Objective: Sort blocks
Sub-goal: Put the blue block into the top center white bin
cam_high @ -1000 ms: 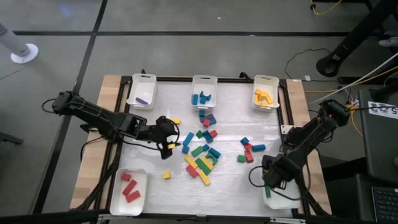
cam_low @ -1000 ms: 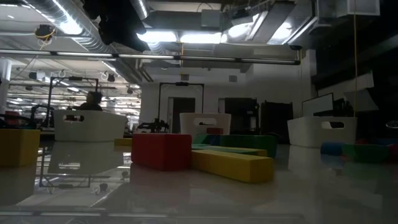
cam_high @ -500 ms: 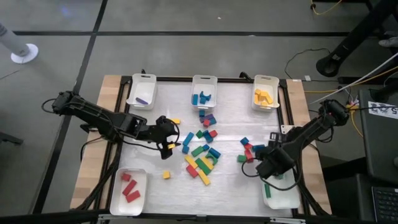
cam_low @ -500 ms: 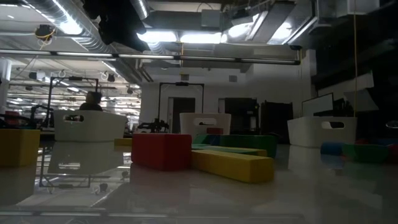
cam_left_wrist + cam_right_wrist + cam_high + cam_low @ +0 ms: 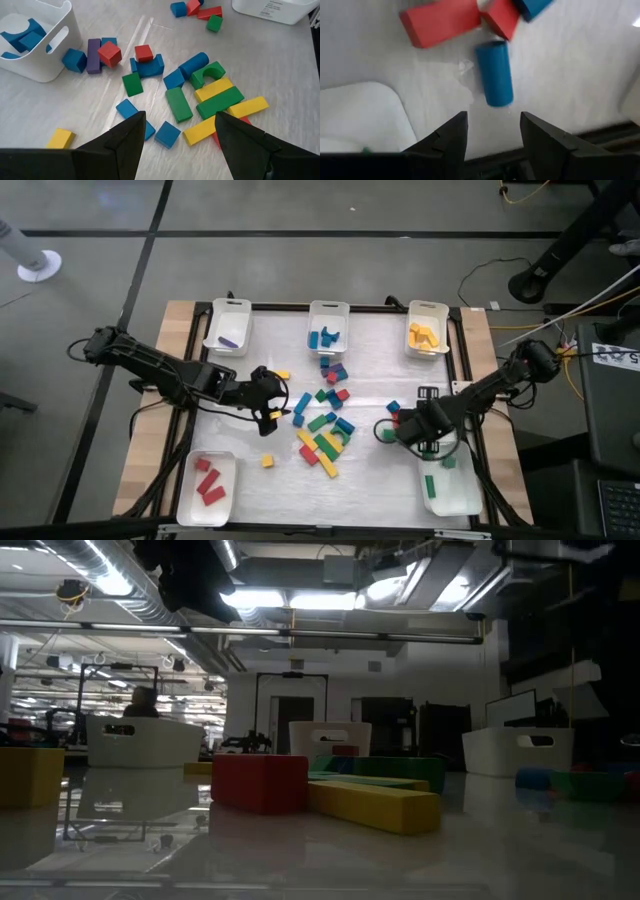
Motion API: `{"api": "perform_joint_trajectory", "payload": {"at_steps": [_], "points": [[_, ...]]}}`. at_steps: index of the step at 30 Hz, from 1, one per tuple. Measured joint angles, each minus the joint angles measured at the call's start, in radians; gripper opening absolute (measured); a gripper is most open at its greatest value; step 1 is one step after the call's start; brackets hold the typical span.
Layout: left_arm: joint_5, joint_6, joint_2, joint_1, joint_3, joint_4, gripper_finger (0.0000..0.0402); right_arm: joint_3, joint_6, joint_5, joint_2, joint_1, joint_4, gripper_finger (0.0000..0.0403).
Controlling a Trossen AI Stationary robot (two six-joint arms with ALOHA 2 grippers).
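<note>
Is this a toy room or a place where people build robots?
Probably a robot lab or workshop. Bare pipes and strip lights run along the ceiling, cables trail over the grey floor, and two dark robot arms work at a white-topped table strewn with small coloured toy blocks and white plastic trays.

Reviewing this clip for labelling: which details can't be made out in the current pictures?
- Blocks under the right gripper: in the high view the arm covers part of the small cluster beside it.
- Green-block tray: its contents are too small to count from above.
- Low view: a red block and a yellow bar up close hide most blocks behind them; the right gripper's fingers don't show.
- Right wrist view: the tray is cut off by the edge.
</note>
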Motion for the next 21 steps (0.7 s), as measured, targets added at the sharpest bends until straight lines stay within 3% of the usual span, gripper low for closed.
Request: {"api": "perform_joint_trajectory", "payload": {"at_steps": [9,21], "points": [[0.000,0.000,0.000,0.000,0.000,0.000,0.0227,-0.088,-0.105,-0.061,0.000,-0.123,0.075,0.0183],[0.000,0.000,0.000,0.000,0.000,0.000,0.0227,-0.223,-0.215,-0.089,0.000,-0.206,0.238,0.0183]]}}
